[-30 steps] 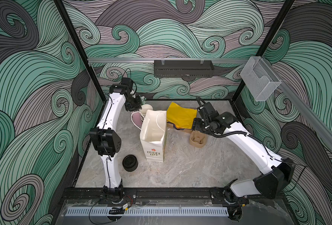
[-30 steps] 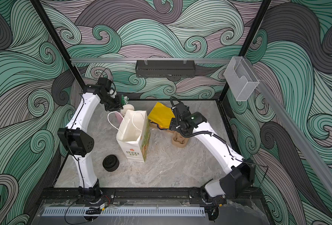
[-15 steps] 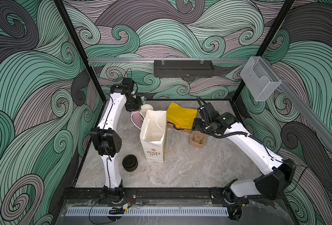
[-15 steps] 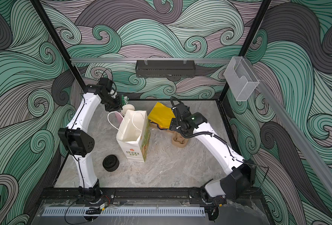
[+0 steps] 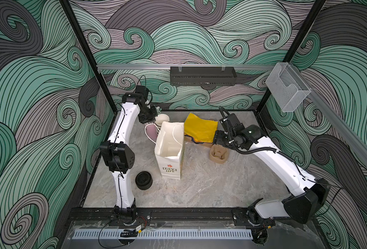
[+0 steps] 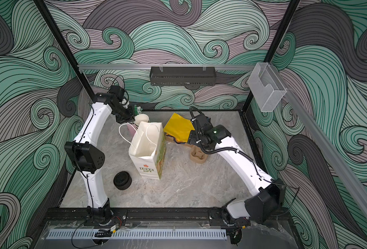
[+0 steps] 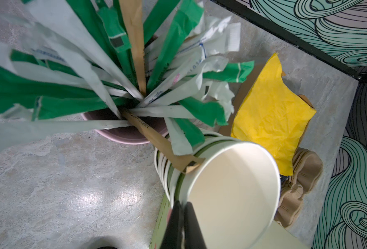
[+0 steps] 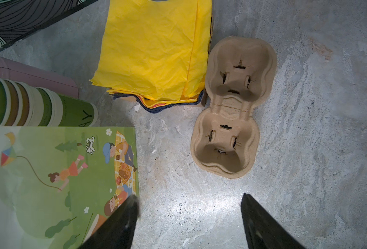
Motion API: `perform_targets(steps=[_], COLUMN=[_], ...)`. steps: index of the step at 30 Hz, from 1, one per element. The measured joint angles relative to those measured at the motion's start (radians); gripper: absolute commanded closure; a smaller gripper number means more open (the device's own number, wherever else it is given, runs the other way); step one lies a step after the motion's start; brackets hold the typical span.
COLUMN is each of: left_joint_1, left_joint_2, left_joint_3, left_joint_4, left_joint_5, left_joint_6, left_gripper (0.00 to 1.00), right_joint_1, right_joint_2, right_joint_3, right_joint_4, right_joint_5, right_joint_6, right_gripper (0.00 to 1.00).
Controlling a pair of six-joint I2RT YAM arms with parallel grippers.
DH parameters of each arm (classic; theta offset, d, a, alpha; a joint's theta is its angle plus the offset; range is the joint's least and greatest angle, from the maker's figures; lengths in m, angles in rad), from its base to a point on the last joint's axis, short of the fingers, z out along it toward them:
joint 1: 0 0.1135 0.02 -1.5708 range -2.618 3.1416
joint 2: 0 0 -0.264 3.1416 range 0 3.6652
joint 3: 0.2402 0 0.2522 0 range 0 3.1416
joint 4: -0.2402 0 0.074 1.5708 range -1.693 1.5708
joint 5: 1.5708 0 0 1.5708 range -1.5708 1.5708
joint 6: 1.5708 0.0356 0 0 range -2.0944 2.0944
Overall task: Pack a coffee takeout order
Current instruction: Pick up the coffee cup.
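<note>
A: Nearest us on the marble table [image 5: 210,189], what do we see?

B: We see 1 stack of black lids [image 5: 143,180], at 7 o'clock from the paper bag [image 5: 169,151]. The bag stands upright and open in the middle of the table.

A: And at the bag's 3 o'clock?

B: There we find the cup carrier [image 5: 218,154], lying flat, its 2 wells facing up. The right gripper [image 8: 190,199] hangs over bare table beside it, jaws spread wide, gripping nothing.

A: Farther back?

B: At 1 o'clock from the bag we see the yellow napkins [image 5: 200,129], a flat stack just beside the carrier's far end.

A: Where do we find the cups?

B: At 12 o'clock, just behind the bag's far rim, we see the olive-green cups [image 5: 162,119] nested in 1 stack. The left gripper [image 7: 183,208] is pinched tight on the top cup [image 7: 232,194], with the rim between its 2 fingers.

A: Anything beside them?

B: At 11 o'clock from the bag we see the pink cup [image 7: 122,134] of wrapped straws [image 7: 105,71], just beside the stack. 1 brown wrapper leans onto the cups.
</note>
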Motion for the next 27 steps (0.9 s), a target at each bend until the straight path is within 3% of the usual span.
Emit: perform_targets(steps=[11, 27], left_joint_1=[0.0, 0.0], left_joint_2=[-0.026, -0.22], left_joint_3=[0.015, 0.015], left_joint_4=[0.004, 0.083], left_joint_5=[-0.014, -0.053], left_joint_6=[-0.026, -0.08], left_gripper=[1.0, 1.0], right_joint_1=[-0.001, -0.007], right_joint_2=[-0.034, -0.095], right_joint_3=[-0.011, -0.027], right_joint_4=[0.001, 0.001], right_joint_5=[0.013, 0.033], right_joint_6=[0.016, 0.03], right_gripper=[0.23, 0.23])
